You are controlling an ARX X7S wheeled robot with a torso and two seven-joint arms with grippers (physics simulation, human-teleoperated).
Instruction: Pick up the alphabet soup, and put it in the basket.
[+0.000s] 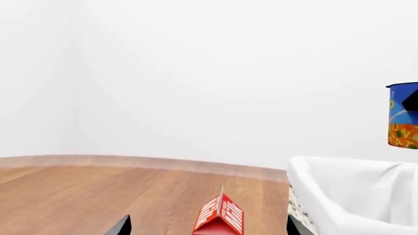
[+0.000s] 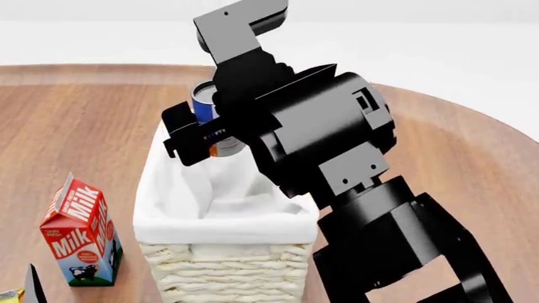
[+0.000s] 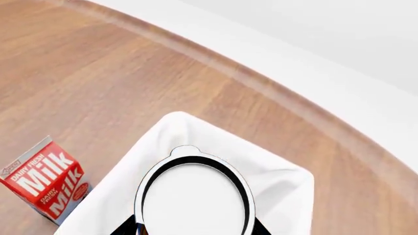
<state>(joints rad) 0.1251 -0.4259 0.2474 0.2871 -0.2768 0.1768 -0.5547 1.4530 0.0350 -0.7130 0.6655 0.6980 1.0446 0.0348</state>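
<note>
Right gripper (image 2: 202, 136) clamped on the alphabet soup (image 2: 204, 101), held above the basket (image 2: 219, 252); left gripper's (image 1: 205, 230) jaws apart.

A bare simulated test room rather than any lived-in home: blank white walls (image 1: 209, 73) all round, one round wooden counter (image 2: 76, 132), and on it only groceries, a milk carton (image 2: 80, 233) beside a lined wicker basket (image 2: 227, 262).

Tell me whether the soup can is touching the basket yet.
Apart. The left wrist view shows the alphabet soup hanging above the basket, with bare wall between its base and the liner's rim.
</note>
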